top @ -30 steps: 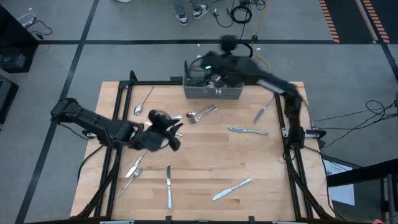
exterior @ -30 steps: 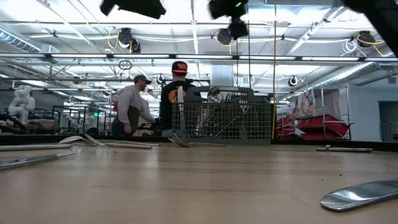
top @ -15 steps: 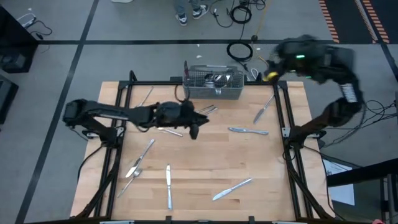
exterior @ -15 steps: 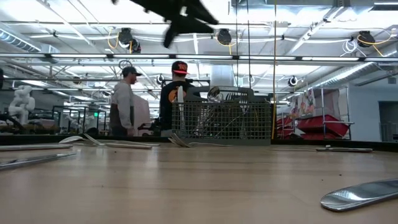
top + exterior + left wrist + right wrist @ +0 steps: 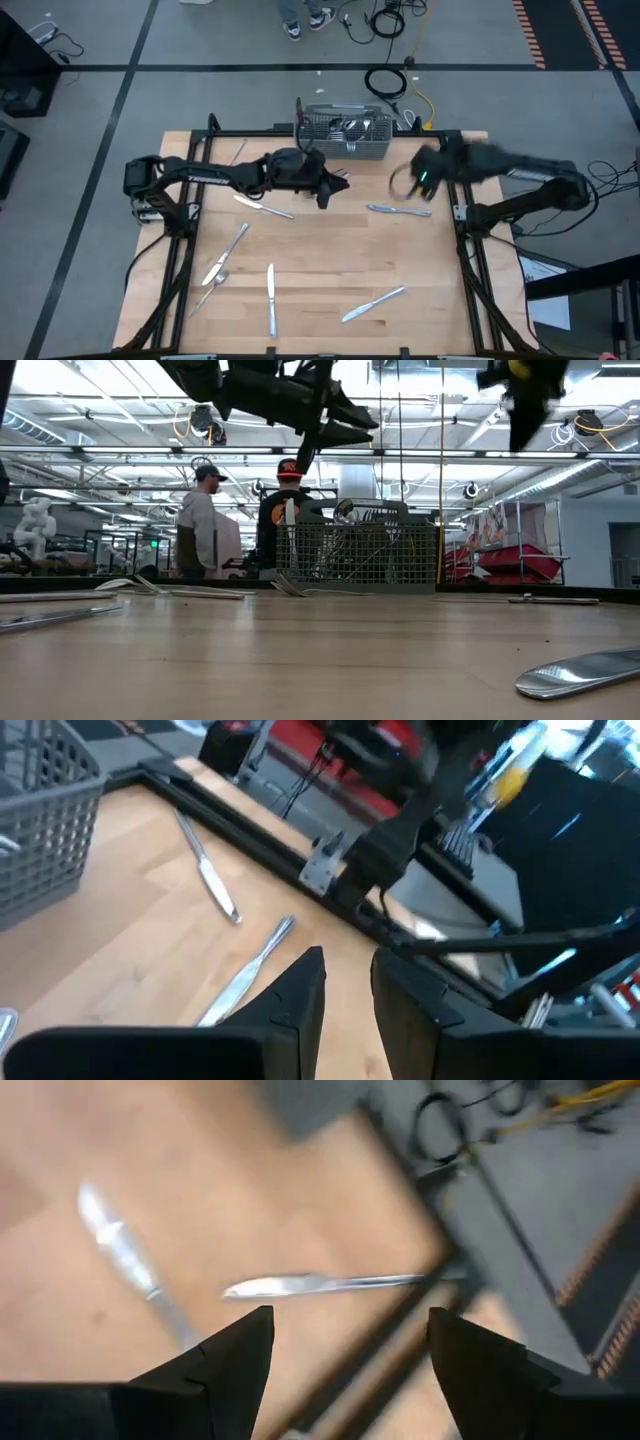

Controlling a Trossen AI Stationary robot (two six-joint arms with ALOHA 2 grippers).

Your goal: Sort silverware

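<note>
Silverware lies scattered on the wooden table [image 5: 320, 255]: two knives and a fork at the left, knives [image 5: 270, 300] [image 5: 372, 303] near the front, and a knife [image 5: 398, 210] at the right. More pieces stand in the grey mesh basket [image 5: 345, 135] at the far edge. My left gripper [image 5: 325, 190] hangs above the table just in front of the basket, pointing toward the right edge. Its fingers [image 5: 300, 995] stand a narrow gap apart with nothing between them. My right gripper [image 5: 350, 1370] hangs partly open above two knives [image 5: 320, 1285] on the right part.
A black frame rail [image 5: 465, 200] runs along the table's right side and another [image 5: 185, 215] along the left. Two people [image 5: 205, 520] stand in the room behind the basket. Bare wood lies in the table's middle and near right.
My left gripper has gone from the table's left middle toward the right and far edge, sinking a little and turning, and now hangs in front of the basket. My right gripper has swung from over the basket out past the far right corner, then down over the table's right part.
</note>
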